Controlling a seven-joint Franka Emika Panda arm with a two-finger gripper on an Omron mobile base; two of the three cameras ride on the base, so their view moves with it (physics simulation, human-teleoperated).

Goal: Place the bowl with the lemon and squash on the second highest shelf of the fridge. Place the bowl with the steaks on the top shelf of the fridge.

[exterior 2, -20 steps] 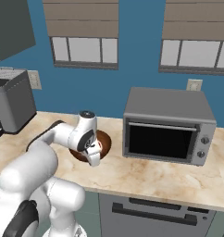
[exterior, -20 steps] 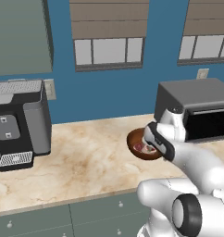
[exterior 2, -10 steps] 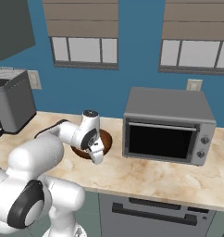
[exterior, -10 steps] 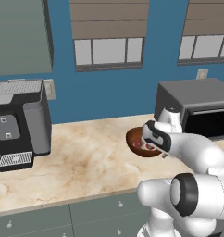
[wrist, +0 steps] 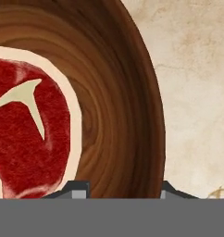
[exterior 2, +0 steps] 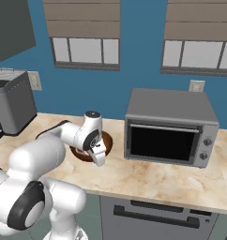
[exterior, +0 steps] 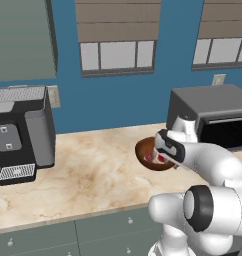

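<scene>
The gripper [wrist: 121, 189] is seen in the hand view lowered over the near wall of the wooden bowl [wrist: 118, 92], one dark fingertip [wrist: 77, 189] set inside the rim and the other outside it, so that the wall is straddled; the jaws are partly closed, but whether the wall is actually pinched cannot be told; in the left base view the gripper [exterior: 165, 156] is placed at the bowl's [exterior: 145, 150] right edge, and in the right base view the gripper [exterior 2: 97, 154] is set at the front of the bowl [exterior 2: 106, 140]. The bowl is stood upright on the marble counter [exterior: 93, 175], mouth upward, between the coffee machine [exterior: 20, 130] and the microwave [exterior 2: 169, 126], near the latter; being round, no long axis is shown. A raw steak [wrist: 28, 139] with a pale T-shaped bone is lain flat inside. No writing or brand can be read.
</scene>
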